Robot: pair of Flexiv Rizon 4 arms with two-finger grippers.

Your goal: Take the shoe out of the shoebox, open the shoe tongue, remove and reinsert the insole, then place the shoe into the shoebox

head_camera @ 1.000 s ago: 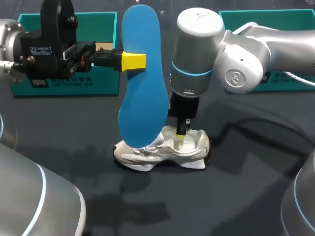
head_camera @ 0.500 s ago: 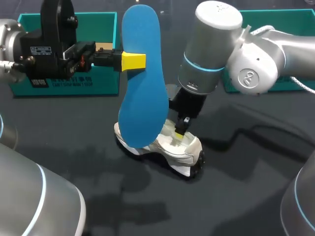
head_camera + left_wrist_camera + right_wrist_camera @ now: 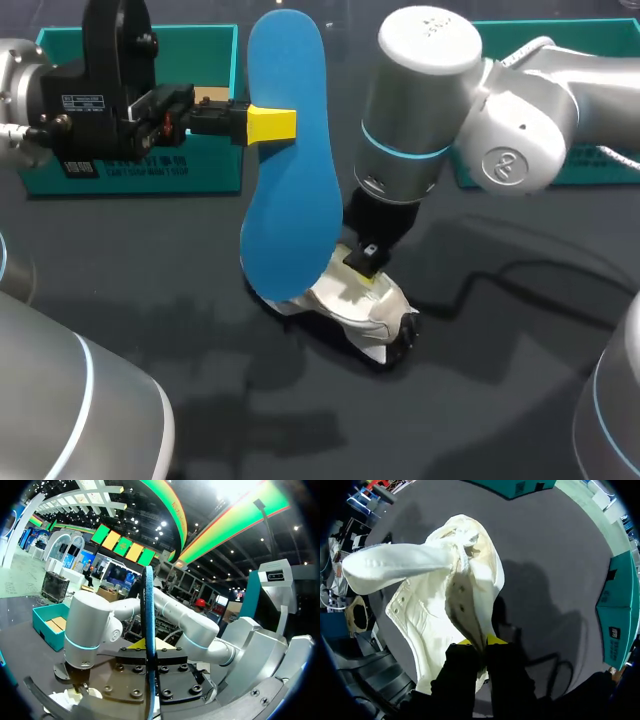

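Observation:
My left gripper (image 3: 270,124) is shut on a blue insole (image 3: 290,190) and holds it upright above the table. In the left wrist view the insole (image 3: 148,630) stands edge-on between the yellow tips of that gripper (image 3: 148,645). Below it the white shoe (image 3: 355,308) lies tilted on the dark table. My right gripper (image 3: 366,272) is shut on its collar from above. The right wrist view shows the gripper (image 3: 481,642) pinching the shoe's side wall (image 3: 465,605), with the tongue (image 3: 395,560) pulled out away from the fingers. The insole hides the shoe's toe in the head view.
A teal shoebox (image 3: 140,170) stands at the back left behind my left arm. A second teal box part (image 3: 560,170) sits at the back right, also visible beside the shoe as a teal box part (image 3: 620,605). The table (image 3: 480,400) is dark.
My right arm has turned the shoe, swinging its heel end toward the front right and tipping it. The left arm and the insole have kept still.

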